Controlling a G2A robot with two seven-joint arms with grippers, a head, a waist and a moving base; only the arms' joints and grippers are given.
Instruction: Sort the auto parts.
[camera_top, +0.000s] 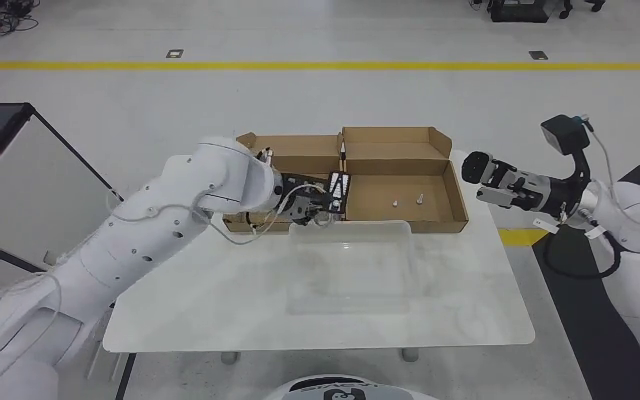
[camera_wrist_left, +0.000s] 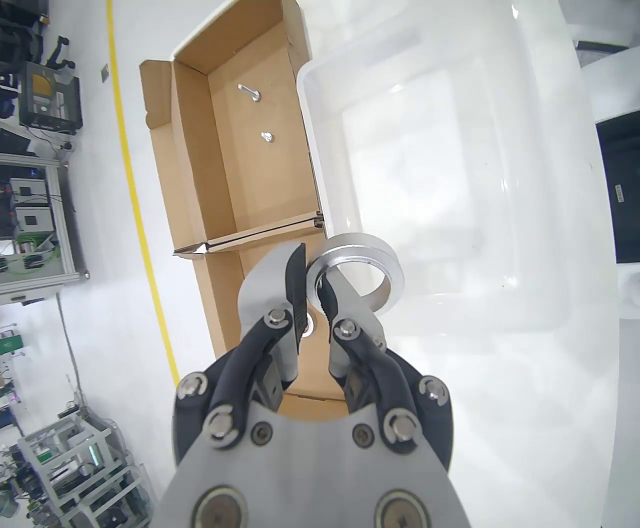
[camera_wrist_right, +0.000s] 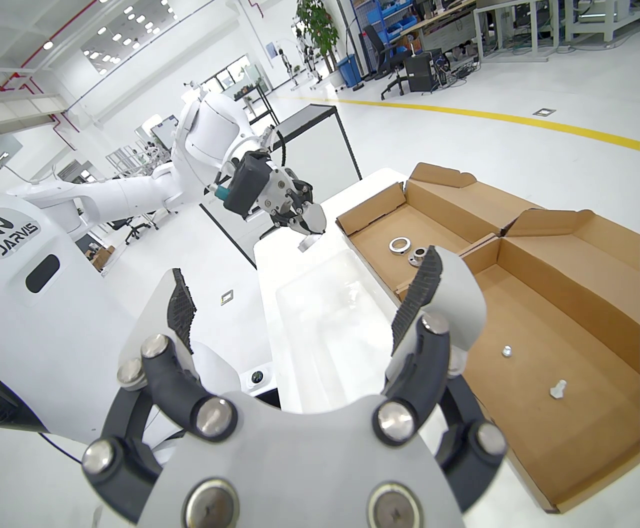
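ring (camera_wrist_left: 356, 248): shiny metal | box (camera_wrist_left: 220, 150): matt cardboard | bin (camera_wrist_left: 314, 145): clear, probably plastic

Glossy white arms (camera_top: 150, 230); silver left claw (camera_wrist_left: 310, 267), black links, round screws

Silver ring (camera_wrist_left: 360, 248); brown cardboard box (camera_top: 380, 200); clear bin (camera_top: 350, 265); white table (camera_top: 470, 290); black ribbed pads (camera_wrist_left: 297, 285); yellow floor line (camera_top: 400, 66); pale silver bolts (camera_wrist_left: 269, 136).

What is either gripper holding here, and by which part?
Left gripper pinches a metal ring by its wall, one finger inside, one outside. Right gripper is open and empty.
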